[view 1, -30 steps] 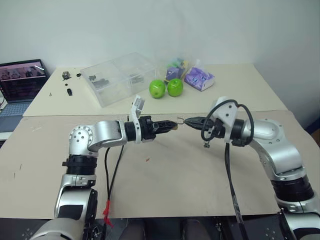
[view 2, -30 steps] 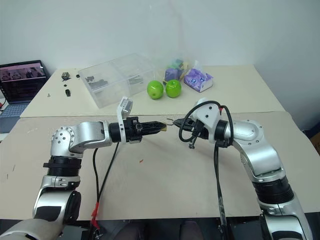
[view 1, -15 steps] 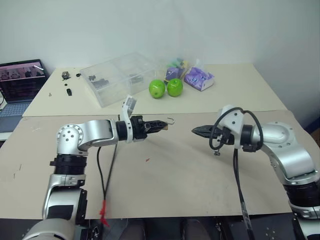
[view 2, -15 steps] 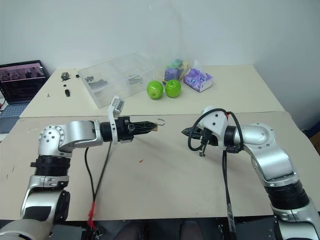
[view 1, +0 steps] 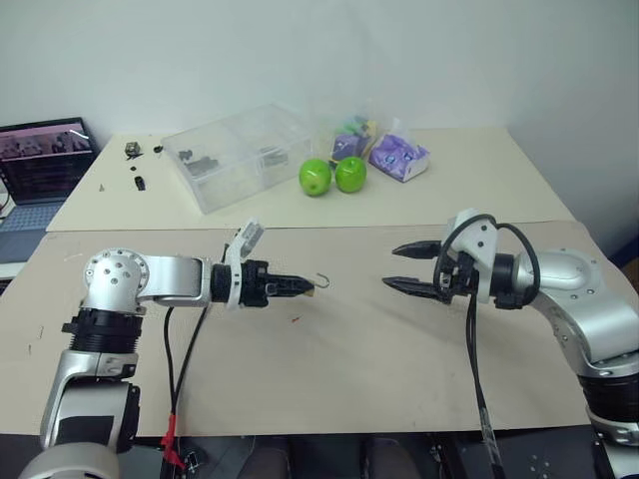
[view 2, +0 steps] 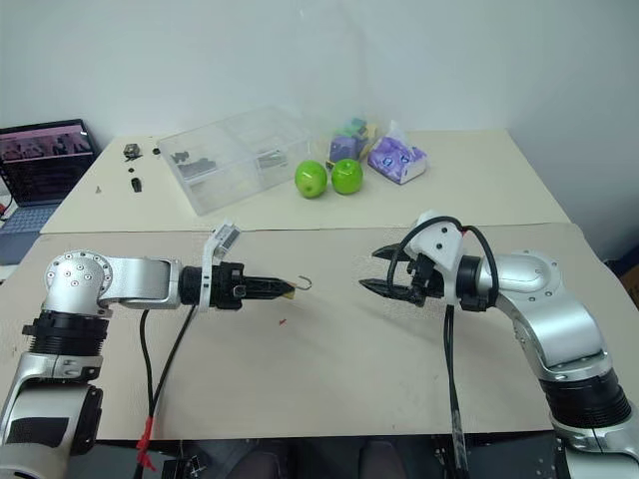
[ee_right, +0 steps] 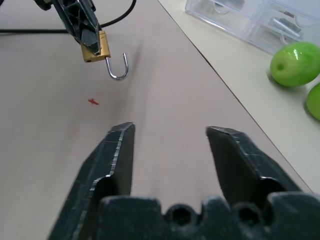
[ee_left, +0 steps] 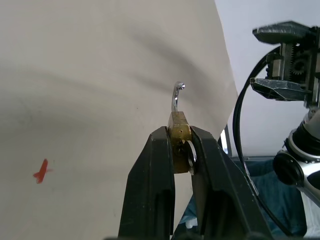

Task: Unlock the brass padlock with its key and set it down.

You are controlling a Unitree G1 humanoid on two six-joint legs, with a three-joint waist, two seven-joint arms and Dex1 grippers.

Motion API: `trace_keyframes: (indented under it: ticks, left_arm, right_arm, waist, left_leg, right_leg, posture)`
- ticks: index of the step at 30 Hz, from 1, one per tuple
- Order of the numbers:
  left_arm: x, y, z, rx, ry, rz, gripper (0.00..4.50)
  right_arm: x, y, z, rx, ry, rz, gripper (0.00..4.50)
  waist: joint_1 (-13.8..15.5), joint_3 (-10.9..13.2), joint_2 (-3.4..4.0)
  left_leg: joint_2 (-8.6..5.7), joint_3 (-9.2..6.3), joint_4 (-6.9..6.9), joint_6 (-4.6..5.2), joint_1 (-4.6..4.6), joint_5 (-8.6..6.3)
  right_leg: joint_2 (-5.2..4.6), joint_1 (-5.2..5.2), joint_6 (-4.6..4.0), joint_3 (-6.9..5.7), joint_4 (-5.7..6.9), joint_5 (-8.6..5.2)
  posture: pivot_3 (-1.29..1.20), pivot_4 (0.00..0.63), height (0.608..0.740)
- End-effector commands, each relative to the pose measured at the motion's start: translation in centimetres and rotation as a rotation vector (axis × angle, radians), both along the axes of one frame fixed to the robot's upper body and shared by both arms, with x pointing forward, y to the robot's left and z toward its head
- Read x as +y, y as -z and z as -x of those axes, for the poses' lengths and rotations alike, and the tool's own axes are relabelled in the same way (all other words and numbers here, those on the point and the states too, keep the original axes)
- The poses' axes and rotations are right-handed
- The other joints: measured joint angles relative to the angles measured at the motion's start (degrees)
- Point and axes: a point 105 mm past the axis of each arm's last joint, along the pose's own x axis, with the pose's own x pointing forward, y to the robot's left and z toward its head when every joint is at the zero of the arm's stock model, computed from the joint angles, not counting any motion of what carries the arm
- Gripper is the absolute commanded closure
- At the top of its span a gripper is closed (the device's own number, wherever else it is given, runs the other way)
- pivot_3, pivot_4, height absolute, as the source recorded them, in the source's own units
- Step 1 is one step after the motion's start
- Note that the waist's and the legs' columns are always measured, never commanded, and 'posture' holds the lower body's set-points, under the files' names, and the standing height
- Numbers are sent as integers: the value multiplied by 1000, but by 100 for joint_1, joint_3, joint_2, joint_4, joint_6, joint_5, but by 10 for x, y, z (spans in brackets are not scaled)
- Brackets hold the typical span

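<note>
Left gripper (view 1: 300, 285): its 2 fingers are clenching the padlock (ee_left: 178, 131) by the brass body, holding it above the table (view 1: 339, 359).
Padlock: it is sitting between the left fingertips, the shackle (ee_right: 118, 67) sticking out past them as an open hook (1 leg looks free of the body, so I am judging it unlocked).
Right gripper (view 1: 411, 267): it is standing released, jaws wide and holding nothing, well apart from the padlock and facing it.
Key: I cannot tell where it is; a silvery bit is showing between the left fingers behind the body, too small to name.
Step left: setting the padlock down, in my judgement.
Risk 1: the padlock is being pinched only at the fingertips, so a jolt on the way down could be twisting it out early.
Risk 2: releasing from this height would be letting it bounce or skid across the table.
Risk 3: the hooked shackle could be catching on a finger as the jaws part.
</note>
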Motion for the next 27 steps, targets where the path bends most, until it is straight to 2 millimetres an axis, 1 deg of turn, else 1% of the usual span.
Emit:
trace_keyframes:
  ticks: [1, 4, 7, 11, 16, 18, 20, 24, 25, 27]
  left_arm:
    - [0, 0, 7, 8, 47, 33, 4471]
    - [5, 21, 1, 59, -12, -17, 4471]
    - [1, 38, 0, 108, -31, -29, 4471]
    - [-7, 48, 0, 134, -39, -30, 4471]
    - [-15, 56, -4, 159, -48, -37, 4471]
    - [-16, 59, -6, 166, -59, -52, 3438]
    - [-17, 62, -8, 167, -67, -67, 2932]
    - [-11, 63, -13, 158, -94, -89, 1467]
    - [-7, 60, -15, 151, -103, -92, 1025]
    - [3, 56, -18, 138, -123, -102, 383]
  right_arm:
    - [3, -20, 4, -37, -7, -68, 26]
    - [5, -24, 2, -53, 5, -77, 26]
    - [6, -27, 3, -62, 18, -91, 26]
    - [7, -28, 4, -85, 39, -91, 26]
    - [6, -26, 6, -95, 55, -87, 26]
    - [5, -26, 5, -102, 66, -84, 0]
    - [4, -26, 5, -105, 71, -85, 0]
    - [3, -25, 5, -106, 75, -84, 0]
    - [2, -25, 4, -105, 76, -83, 0]
    - [1, -23, 4, -102, 78, -80, 0]
  waist:
    - [0, 0, 0]
    - [2, 0, 0]
    - [4, 0, 0]
    - [14, 0, 0]
    - [13, 0, 0]
    - [13, 0, -1]
    - [2, 0, -1]
    - [0, -1, -1]
    - [1, -1, -1]
    - [-8, -1, -1]
  left_leg:
    - [1, 0, 0, 1, 0, 0]
    - [0, 0, 0, 1, -1, -1]
    - [-1, 0, 0, 2, -2, -1]
    - [-3, -1, 0, 2, -3, -1]
    - [-3, -1, 2, 3, -4, -2]
    - [-3, 0, 2, 3, -3, -2]
    - [-3, 0, 2, 3, -3, -2]
    - [-1, 1, 2, 3, -3, -2]
    - [-1, 1, 2, 3, -2, -2]
    - [0, 1, 2, 3, -2, -2]
  right_leg:
    - [0, 1, -1, -1, -2, 0]
    - [-2, 1, -2, 0, -5, 1]
    - [-3, 0, -3, 1, -8, 2]
    - [-5, 0, -4, 1, -8, 3]
    - [-6, 2, -3, 1, -8, 3]
    - [-6, 2, -3, 1, -8, 3]
    - [-5, 2, -3, 1, -7, 3]
    - [-3, 2, -3, 1, -7, 3]
    - [-2, 2, -3, 0, -6, 3]
    - [-1, 3, -3, -1, -6, 3]
  posture:
    - [0, 150, 740]
    - [0, 150, 740]
    - [0, 150, 740]
    - [0, 150, 740]
    - [0, 150, 740]
    - [0, 150, 740]
    - [0, 150, 740]
    - [0, 150, 740]
    - [0, 150, 740]
    - [0, 150, 740]
